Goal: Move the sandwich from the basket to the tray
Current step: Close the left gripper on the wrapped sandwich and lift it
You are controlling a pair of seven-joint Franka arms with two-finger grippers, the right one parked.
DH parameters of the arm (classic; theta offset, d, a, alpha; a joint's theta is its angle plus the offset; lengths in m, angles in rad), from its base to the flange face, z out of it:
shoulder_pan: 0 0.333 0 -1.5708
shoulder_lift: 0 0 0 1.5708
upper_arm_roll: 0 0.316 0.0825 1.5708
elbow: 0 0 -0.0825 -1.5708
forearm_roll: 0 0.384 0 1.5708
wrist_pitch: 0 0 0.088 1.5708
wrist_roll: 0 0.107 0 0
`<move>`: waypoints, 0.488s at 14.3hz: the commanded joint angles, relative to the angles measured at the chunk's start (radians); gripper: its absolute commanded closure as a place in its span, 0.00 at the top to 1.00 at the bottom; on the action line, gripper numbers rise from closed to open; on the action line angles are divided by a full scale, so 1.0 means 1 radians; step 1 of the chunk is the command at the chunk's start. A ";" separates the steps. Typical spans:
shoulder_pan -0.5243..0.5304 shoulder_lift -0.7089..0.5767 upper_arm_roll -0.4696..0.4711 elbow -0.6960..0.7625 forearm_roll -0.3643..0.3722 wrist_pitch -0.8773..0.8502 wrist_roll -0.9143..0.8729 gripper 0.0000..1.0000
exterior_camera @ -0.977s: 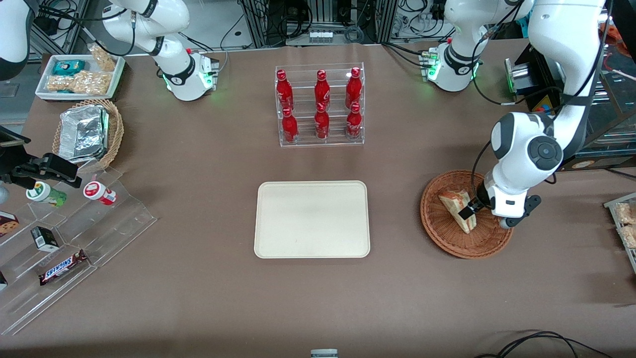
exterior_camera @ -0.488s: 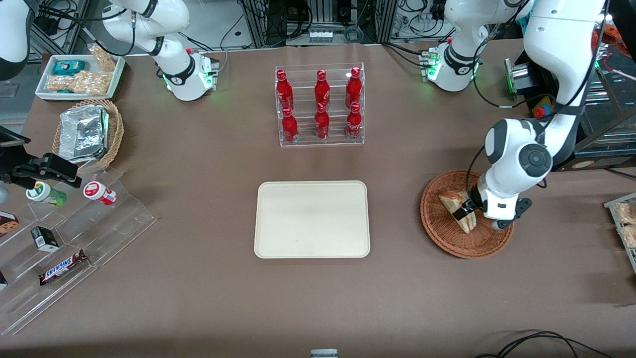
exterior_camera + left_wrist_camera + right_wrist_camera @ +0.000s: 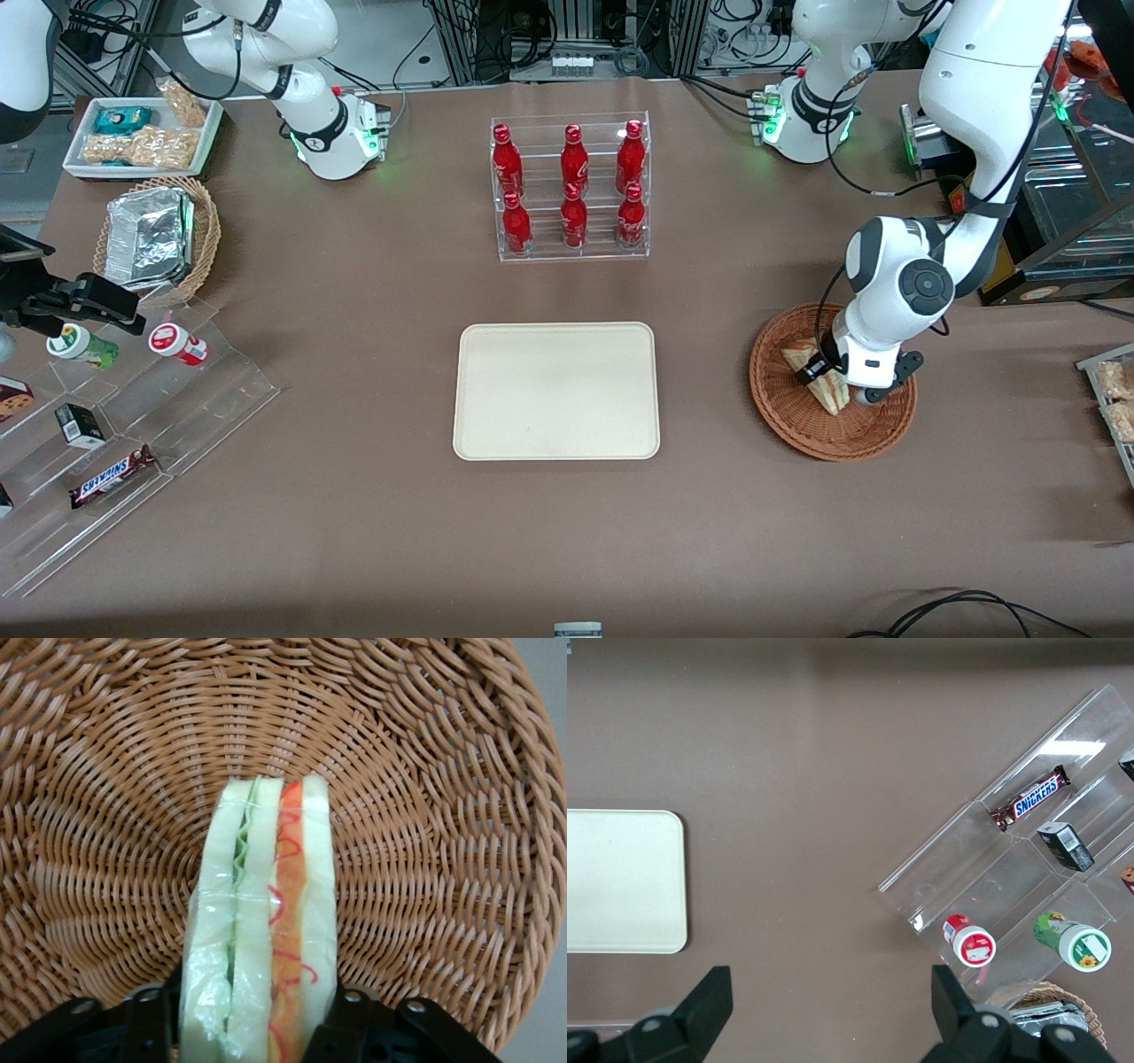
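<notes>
Hand (image 3: 819, 372) sits low inside the basket (image 3: 797, 424), right-center of the front frame, fingers (image 3: 350, 1014) set on either flat side of the sandwich (image 3: 826, 383). In the wrist view the black finger pads flank the wedge's two bread faces, looks like contact or very close to it on both sides; I'd call it closed on the sandwich, though how firm the squeeze is, can't tell. Sandwich (image 3: 261, 921) stands on edge in clear wrap, filling layers facing the camera, orange-red stripe on one side, green on the other; grabbing across the bread faces makes sense since that is the narrow dimension and the flat sides give the pads something to bear on. Wedge not yet lifted as far as I can judge, it lies down among the weave of the basket (image 3: 425, 815). Arm comes in from the upper right of the frame, wrist bent down over the basket. Tray (image 3: 555, 390) sits mid-frame on the brown surface (image 3: 354, 532), well apart from the basket, toward the parked arm's end, nothing on it. Bottle rack (image 3: 571, 188) with red bottles is farther from the camera than the tray, clear of a straight carry path. Next step likely lift, then carry sideways to the tray; soft bread could squash or slip in the wrap.
</notes>
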 commanded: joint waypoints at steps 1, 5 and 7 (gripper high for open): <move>-0.010 -0.029 0.002 0.002 0.013 -0.037 -0.025 0.00; -0.066 -0.134 -0.008 0.089 0.016 -0.272 0.029 0.02; -0.159 -0.128 -0.008 0.183 0.022 -0.373 0.075 0.02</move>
